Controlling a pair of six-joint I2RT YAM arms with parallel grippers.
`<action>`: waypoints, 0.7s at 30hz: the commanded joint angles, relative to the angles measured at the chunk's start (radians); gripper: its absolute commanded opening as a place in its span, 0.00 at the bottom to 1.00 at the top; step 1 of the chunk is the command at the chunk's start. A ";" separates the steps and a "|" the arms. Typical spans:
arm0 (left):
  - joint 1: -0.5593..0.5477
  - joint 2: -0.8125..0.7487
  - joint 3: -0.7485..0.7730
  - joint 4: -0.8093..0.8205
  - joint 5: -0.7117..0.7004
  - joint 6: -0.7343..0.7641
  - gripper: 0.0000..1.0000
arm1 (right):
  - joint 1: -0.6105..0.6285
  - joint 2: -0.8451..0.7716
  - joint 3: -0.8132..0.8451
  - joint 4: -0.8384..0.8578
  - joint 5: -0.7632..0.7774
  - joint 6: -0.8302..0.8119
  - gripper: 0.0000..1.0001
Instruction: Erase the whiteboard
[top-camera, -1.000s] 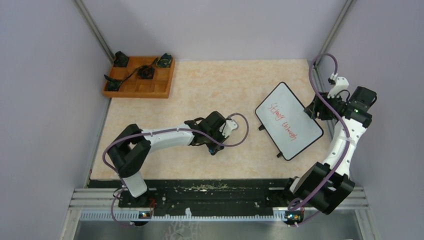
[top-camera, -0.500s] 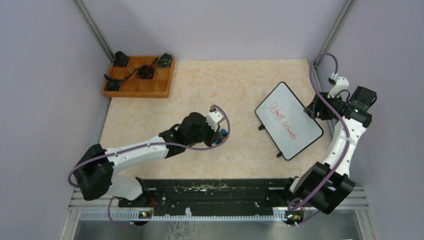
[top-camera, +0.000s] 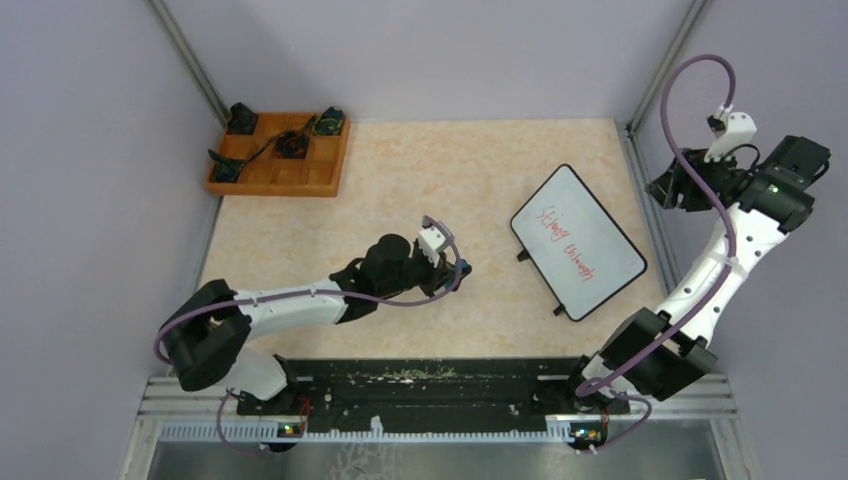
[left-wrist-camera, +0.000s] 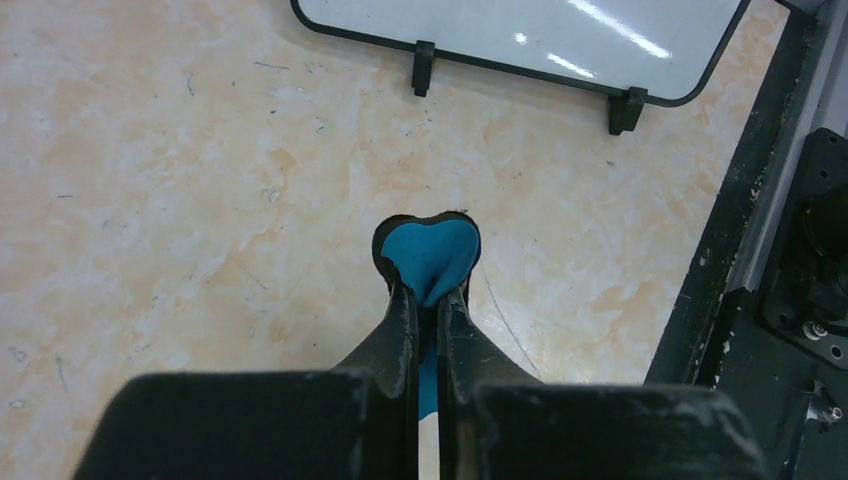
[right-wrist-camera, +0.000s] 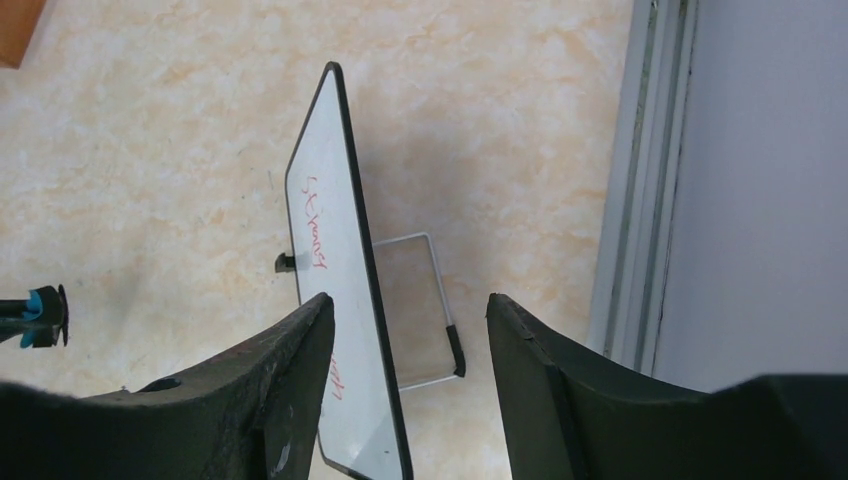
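Red handwriting (top-camera: 552, 222) on whiteboard (top-camera: 578, 240), partly readable; left jaws pinch blue eraser (left-wrist-camera: 432, 258)

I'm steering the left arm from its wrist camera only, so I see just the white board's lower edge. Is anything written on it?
Observer: Yes, two lines of red handwriting cross the large white black-framed whiteboard.
Operator: Good, my left gripper has the small blue eraser. Where is the right arm?
Observer: The right gripper is open, hovering above the board's far-right side, touching nothing.
Operator: Is the board lying flat?
Observer: No, it leans on a thin wire stand behind it.
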 joint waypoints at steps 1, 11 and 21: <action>-0.016 0.051 0.036 0.102 0.036 -0.015 0.00 | -0.055 0.045 0.095 -0.259 -0.071 -0.193 0.58; -0.022 0.128 0.114 0.115 0.058 0.023 0.00 | -0.203 0.009 -0.070 -0.443 -0.086 -0.511 0.54; -0.025 0.208 0.213 0.100 0.077 0.021 0.00 | -0.215 -0.088 -0.280 -0.424 -0.084 -0.604 0.48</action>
